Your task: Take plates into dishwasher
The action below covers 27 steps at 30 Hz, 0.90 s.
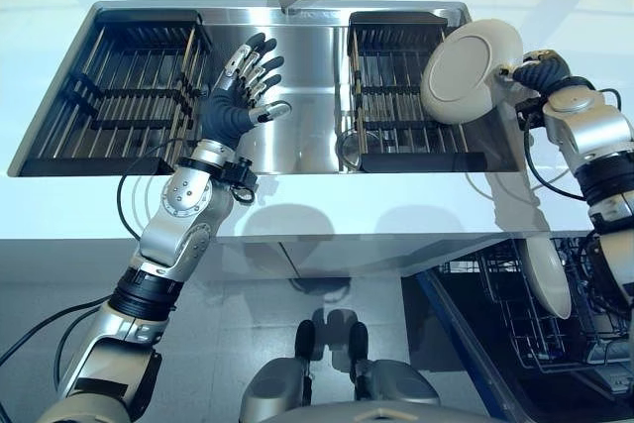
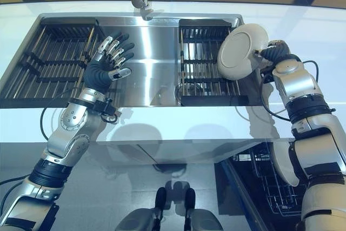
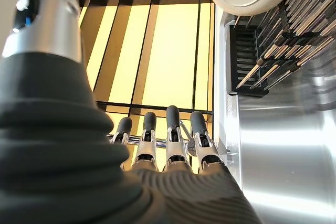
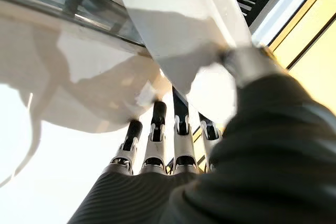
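The right hand (image 1: 527, 70) pinches a white plate (image 1: 470, 68) by its rim, tilted above the right corner of the sink (image 1: 297, 86) over the right rack (image 1: 396, 96), while the left hand (image 1: 243, 91) hovers above the basin's middle, fingers spread, holding nothing.

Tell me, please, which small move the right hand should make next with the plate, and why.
Probably swing the plate toward the robot, off the counter edge and down to the dishwasher rack. The right hand pinches it by the rim, tilted above the sink's right rack. One plate already stands below. The left hand hovers open over the sink, idle.
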Tool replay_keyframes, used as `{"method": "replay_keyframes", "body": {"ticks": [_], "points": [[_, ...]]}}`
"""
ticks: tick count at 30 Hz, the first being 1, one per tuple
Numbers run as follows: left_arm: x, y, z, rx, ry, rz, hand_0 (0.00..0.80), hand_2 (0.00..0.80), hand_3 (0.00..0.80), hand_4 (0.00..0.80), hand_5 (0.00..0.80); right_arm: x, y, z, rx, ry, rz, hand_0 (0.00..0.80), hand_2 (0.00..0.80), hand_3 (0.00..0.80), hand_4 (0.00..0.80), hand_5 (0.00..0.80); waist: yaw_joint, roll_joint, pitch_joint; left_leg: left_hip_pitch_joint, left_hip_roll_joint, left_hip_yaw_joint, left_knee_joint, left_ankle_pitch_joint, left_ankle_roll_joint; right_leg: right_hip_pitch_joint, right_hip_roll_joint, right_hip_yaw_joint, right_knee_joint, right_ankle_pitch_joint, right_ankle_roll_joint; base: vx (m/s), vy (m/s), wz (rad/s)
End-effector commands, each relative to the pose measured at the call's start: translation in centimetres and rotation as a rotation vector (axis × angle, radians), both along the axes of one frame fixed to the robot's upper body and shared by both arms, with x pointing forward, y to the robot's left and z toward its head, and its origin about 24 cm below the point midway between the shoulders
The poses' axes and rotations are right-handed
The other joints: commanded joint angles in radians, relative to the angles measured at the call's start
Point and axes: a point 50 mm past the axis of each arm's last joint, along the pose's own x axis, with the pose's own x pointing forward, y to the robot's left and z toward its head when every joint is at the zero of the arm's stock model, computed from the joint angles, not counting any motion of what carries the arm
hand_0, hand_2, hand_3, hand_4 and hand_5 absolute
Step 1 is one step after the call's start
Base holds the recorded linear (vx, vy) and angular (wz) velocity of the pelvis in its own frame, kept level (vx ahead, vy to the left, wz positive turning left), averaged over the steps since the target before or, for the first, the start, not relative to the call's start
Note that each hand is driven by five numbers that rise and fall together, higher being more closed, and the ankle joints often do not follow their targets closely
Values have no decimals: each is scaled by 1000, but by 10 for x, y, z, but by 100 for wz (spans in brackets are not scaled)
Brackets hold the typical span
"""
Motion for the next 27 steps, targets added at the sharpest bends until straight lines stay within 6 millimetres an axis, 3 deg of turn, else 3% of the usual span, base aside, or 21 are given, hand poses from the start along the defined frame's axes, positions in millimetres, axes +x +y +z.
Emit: {"method": "replay_keyframes", "body": {"ticks": [1, 16, 27], "points": [[2, -10, 37, -9, -173, -23, 0, 0, 0, 0, 0, 10, 30, 9, 1, 8, 127, 800, 800, 800, 800, 800, 39, -9, -5, -24, -5, 3, 0, -68, -9, -14, 21, 15, 4, -22, 26, 0, 0, 0], [-2, -5, 30, -2, -155, -25, 0, 0, 0, 0, 0, 8, 26, 15, 3, -49, 113, 800, 800, 800, 800, 800, 46, -20, -50, 4, -8, -3, 0, -75, -7, 16, 18, 6, 4, -31, 28, -4, 4, 4], [-2, -7, 15, -14, -102, -48, 0, 0, 0, 0, 0, 6, 59, 34, 50, -210, 340, 800, 800, 800, 800, 800, 39, -32, -158, 48, -16, -13, 0, -92, -4, 62, 21, 15, 4, -54, 28, 1, 2, 0]]}}
